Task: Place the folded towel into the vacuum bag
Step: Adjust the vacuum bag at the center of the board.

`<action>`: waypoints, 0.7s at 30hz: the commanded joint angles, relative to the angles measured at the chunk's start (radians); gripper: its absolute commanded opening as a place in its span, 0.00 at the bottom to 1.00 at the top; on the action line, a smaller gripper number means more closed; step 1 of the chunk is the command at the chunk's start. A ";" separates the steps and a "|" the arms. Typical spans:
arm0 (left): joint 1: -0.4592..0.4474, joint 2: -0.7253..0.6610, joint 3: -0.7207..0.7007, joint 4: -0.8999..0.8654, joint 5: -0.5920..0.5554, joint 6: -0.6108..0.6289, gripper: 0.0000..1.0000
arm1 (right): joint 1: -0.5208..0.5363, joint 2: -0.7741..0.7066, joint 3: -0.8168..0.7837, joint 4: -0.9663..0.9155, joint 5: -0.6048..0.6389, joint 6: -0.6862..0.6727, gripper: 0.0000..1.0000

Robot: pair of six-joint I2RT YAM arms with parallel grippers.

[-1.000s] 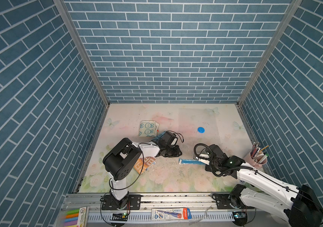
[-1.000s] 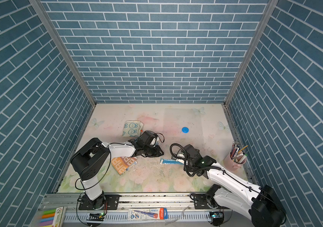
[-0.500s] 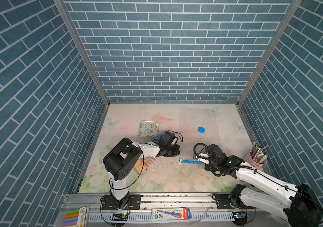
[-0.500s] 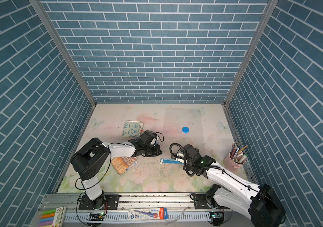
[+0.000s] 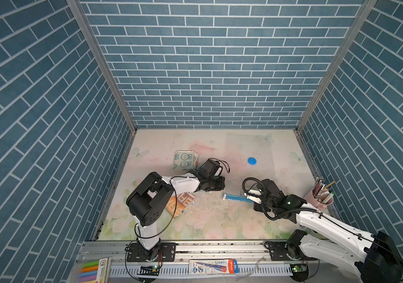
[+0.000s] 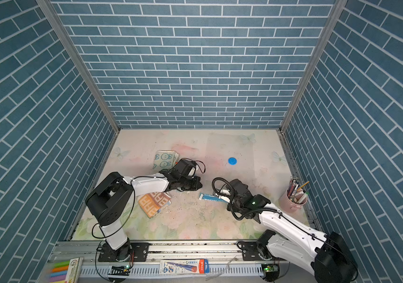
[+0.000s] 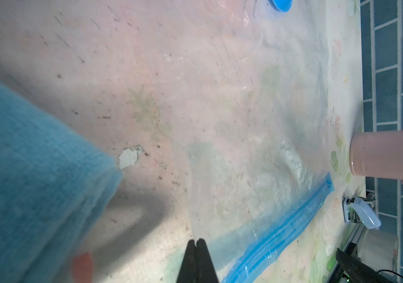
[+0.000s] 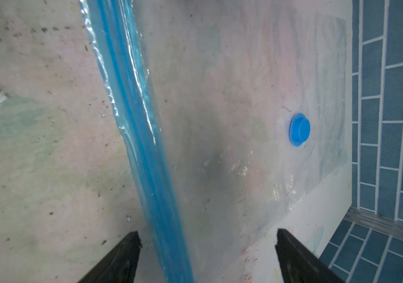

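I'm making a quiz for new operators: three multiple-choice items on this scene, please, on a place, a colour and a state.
1. Where on the floral table does the pink cup of pens stand? A far left corner; B right edge; C middle.
2. What colour is the round valve cap on the clear plastic vacuum bag? A red; B white; C blue.
3. How do the right gripper's jaws stand? A open; B shut on the cup; C shut on nothing.
Key: 1 B, against the right-hand edge; 2 C, plainly blue; 3 A, wide apart, blue zip strip seen between them.
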 commanded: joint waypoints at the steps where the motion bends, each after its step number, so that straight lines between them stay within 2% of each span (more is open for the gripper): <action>1: 0.027 -0.023 0.032 -0.059 -0.005 0.038 0.00 | -0.009 -0.021 0.016 0.002 -0.051 0.045 0.87; 9: 0.047 0.010 0.061 -0.048 0.025 0.030 0.00 | -0.012 0.017 0.034 -0.089 -0.071 0.033 0.85; 21: 0.058 0.077 0.189 -0.089 0.025 0.055 0.00 | -0.013 0.027 0.044 -0.037 -0.046 0.063 0.86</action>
